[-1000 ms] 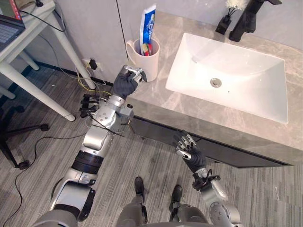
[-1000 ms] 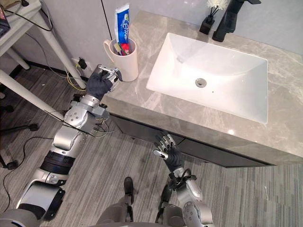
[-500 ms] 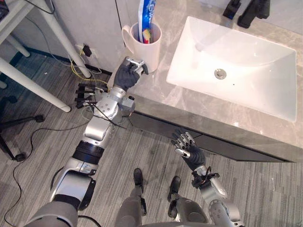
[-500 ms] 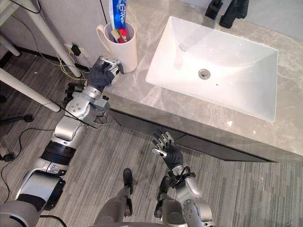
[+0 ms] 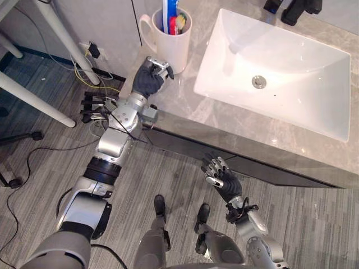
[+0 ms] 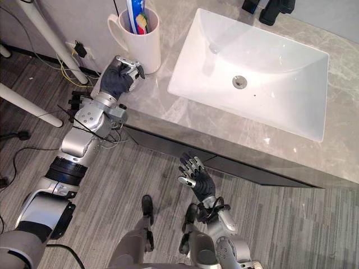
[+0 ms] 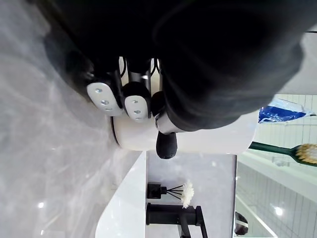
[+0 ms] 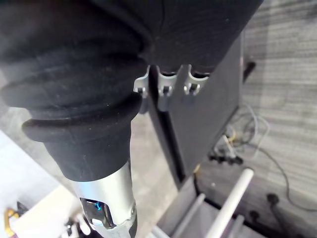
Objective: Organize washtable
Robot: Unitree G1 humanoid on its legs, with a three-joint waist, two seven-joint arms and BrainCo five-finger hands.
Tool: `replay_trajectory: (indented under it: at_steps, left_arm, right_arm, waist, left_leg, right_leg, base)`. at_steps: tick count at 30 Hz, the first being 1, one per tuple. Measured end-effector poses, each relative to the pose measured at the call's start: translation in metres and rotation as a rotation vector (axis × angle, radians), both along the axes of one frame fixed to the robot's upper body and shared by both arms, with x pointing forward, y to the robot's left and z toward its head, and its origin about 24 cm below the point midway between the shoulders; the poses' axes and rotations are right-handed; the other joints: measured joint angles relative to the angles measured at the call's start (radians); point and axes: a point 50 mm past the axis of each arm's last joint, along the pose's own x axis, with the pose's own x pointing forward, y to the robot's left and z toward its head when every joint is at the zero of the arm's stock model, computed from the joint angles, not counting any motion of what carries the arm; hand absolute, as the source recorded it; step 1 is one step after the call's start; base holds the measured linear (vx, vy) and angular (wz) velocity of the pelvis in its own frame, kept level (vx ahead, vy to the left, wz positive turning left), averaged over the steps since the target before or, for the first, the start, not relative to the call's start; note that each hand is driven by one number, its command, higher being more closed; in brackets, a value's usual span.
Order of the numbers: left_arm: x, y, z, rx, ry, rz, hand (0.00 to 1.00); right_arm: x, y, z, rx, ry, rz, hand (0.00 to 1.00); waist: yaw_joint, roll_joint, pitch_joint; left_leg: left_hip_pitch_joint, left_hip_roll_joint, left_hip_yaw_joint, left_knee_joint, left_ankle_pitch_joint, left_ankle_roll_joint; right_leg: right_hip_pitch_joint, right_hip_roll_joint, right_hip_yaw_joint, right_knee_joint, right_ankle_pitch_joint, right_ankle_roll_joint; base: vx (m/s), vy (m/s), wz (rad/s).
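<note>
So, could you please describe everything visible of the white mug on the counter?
The mug is white and glossy, ceramic by its look, with a loop handle on the side away from the sink. It stands upright near the counter's left corner, holding a toothpaste tube and toothbrushes. The left hand, fingers curled, sits just by its base; contact is unclear.

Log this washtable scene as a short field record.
mug: white, at the counter's left end, beside the basin
in mug: toothpaste tube, toothbrushes
left hand: at the counter's edge by the mug's base, fingers curled, contact unclear
right hand: open, below the counter's front edge, above the floor
basin: white, drain in its middle
</note>
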Motion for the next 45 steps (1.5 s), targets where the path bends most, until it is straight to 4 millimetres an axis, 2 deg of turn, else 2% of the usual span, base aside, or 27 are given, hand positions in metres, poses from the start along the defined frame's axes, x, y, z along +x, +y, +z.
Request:
replay_trajectory:
  at_steps: [6,8,14,22,26,33,45]
  left_arm:
    - [0.001,0.000,0.014,0.036,-0.047,0.026,1.00]
    - [0.007,-0.007,0.023,0.064,-0.059,0.021,1.00]
    - [0.013,-0.007,0.056,0.096,-0.129,0.057,1.00]
    - [0.013,-0.006,0.067,0.109,-0.153,0.072,1.00]
    - [0.015,0.002,0.083,0.116,-0.181,0.113,1.00]
    - [0.018,0.010,0.084,0.126,-0.172,0.144,1.00]
    - [0.018,0.005,0.084,0.121,-0.178,0.151,1.00]
  right_arm:
    - [0.000,0.001,0.004,0.005,-0.016,0.004,0.00]
    - [0.000,0.002,0.005,0.007,-0.021,0.008,0.00]
    - [-0.002,0.010,0.005,0.014,-0.017,0.038,0.00]
    - [-0.002,0.009,0.005,0.014,-0.018,0.037,0.00]
    - [-0.002,0.010,0.006,0.017,-0.024,0.039,0.00]
    - [-0.004,0.010,0.005,0.017,-0.017,0.037,0.00]
    - [-0.008,0.015,0.003,0.021,-0.006,0.061,0.00]
  waist:
    - [-0.001,-0.009,0.009]
    - [0.003,-0.010,0.015]
    - [-0.003,-0.016,0.021]
    - [-0.004,-0.029,0.036]
    - [-0.005,-0.038,0.048]
    - [-0.009,-0.041,0.059]
    - [-0.016,-0.047,0.064]
  left_leg:
    - [-0.007,0.000,0.009,0.000,0.000,0.000]
    - [-0.007,0.000,0.009,0.000,0.000,0.000]
    - [-0.008,0.000,0.015,0.000,0.000,0.000]
    - [-0.021,0.000,0.020,0.000,0.000,0.000]
    - [-0.026,0.000,0.028,0.000,0.000,0.000]
    - [-0.036,0.000,0.038,0.000,0.000,0.000]
    - [-0.047,-0.003,0.037,0.000,0.000,0.001]
  right_leg:
    - [-0.012,-0.001,0.011,0.000,0.003,0.000]
    - [-0.012,-0.001,0.011,0.000,0.004,-0.001]
    - [-0.018,-0.001,0.021,0.000,0.006,0.000]
    - [-0.031,0.000,0.025,-0.004,0.009,-0.001]
    - [-0.033,0.002,0.032,-0.022,0.024,-0.005]
    - [-0.049,0.001,0.045,-0.022,0.029,-0.004]
    - [-0.060,-0.001,0.046,-0.023,0.030,-0.003]
  base:
    - [0.04,0.023,-0.05]
    - [0.02,0.012,0.00]
    - [0.02,0.016,-0.04]
    - [0.04,0.016,-0.01]
    - [0.02,0.024,-0.05]
    - [0.01,0.020,-0.06]
    - [0.01,0.006,0.00]
